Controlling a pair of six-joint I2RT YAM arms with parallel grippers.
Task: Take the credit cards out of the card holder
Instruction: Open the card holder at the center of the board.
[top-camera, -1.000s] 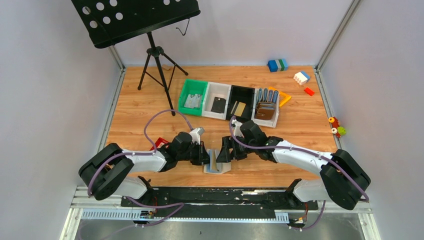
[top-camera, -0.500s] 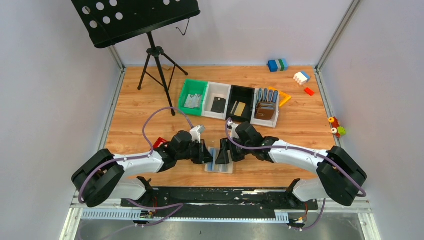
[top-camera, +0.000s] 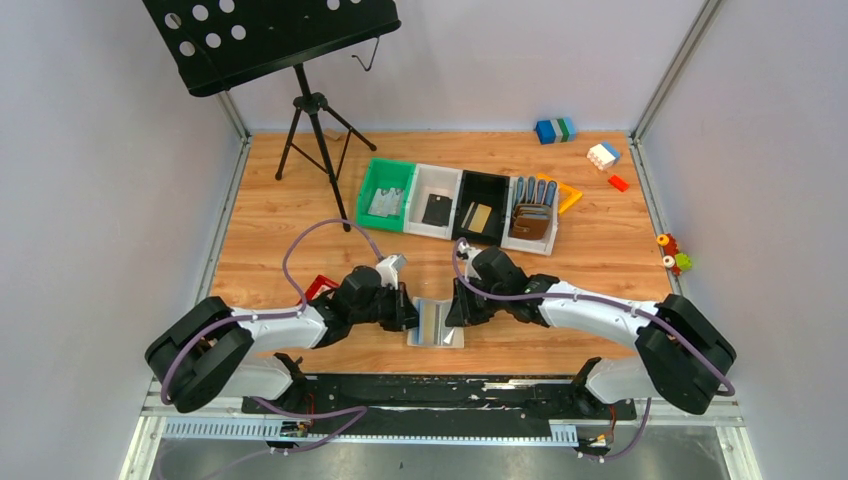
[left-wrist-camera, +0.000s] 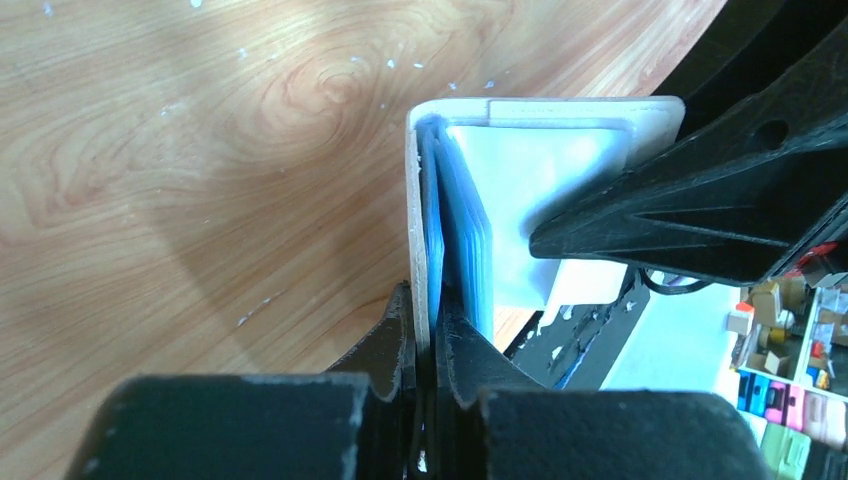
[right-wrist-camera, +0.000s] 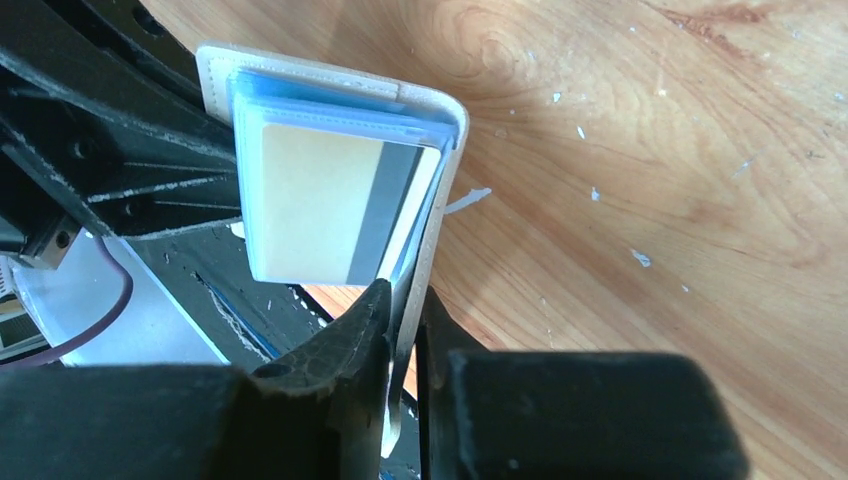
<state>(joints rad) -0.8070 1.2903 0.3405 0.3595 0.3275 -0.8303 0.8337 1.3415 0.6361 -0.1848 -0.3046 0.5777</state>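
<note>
The pale card holder (top-camera: 435, 322) lies spread open at the table's front centre, held between both arms. My left gripper (top-camera: 410, 312) is shut on its left flap; in the left wrist view the jaws (left-wrist-camera: 432, 330) pinch the flap's edge (left-wrist-camera: 418, 220) beside blue-tinted sleeves. My right gripper (top-camera: 458, 308) is shut on the right flap (right-wrist-camera: 300, 68), its jaws (right-wrist-camera: 405, 310) clamped on the flap's edge. A gold-tan credit card (right-wrist-camera: 310, 210) with a grey stripe sits in a clear sleeve inside the holder. Other cards are hidden in the sleeves.
A row of bins stands behind: green (top-camera: 387, 194), white (top-camera: 436, 201), black (top-camera: 480, 208) with a gold card, and one with brown wallets (top-camera: 532, 215). A music stand tripod (top-camera: 315, 140) is at back left. Toy blocks (top-camera: 555, 130) lie at back right.
My right gripper has closed from wide open onto the holder's right flap. The holder is still spread open between both grippers.
</note>
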